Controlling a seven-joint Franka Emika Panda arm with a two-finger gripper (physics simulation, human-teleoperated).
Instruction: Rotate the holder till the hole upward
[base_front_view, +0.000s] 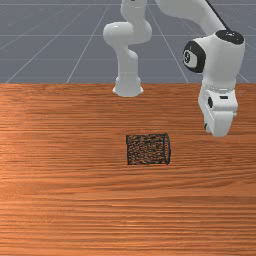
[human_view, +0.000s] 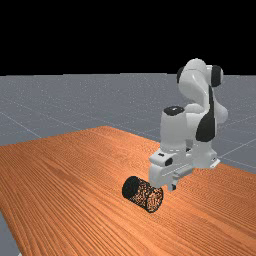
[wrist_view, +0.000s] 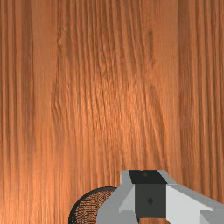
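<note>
The table (base_front_view: 60, 200) is orange-brown, streaked with darker wood grain, with paler glossy patches in the wrist view. The holder (base_front_view: 148, 149) is black, a fine mesh edged with plain black rims, and the orange-brown of the wood shows through its gaps; one end looks almost solid black in the far view, though the weave there is too small to tell. The arm (base_front_view: 222, 60) is white with black caps and trim. The gripper (human_view: 172, 186) is white and grey with black parts. The floor (base_front_view: 30, 45) is blue-grey, crossed by thin pale lines, under a plain black sky (human_view: 100, 35)
</note>
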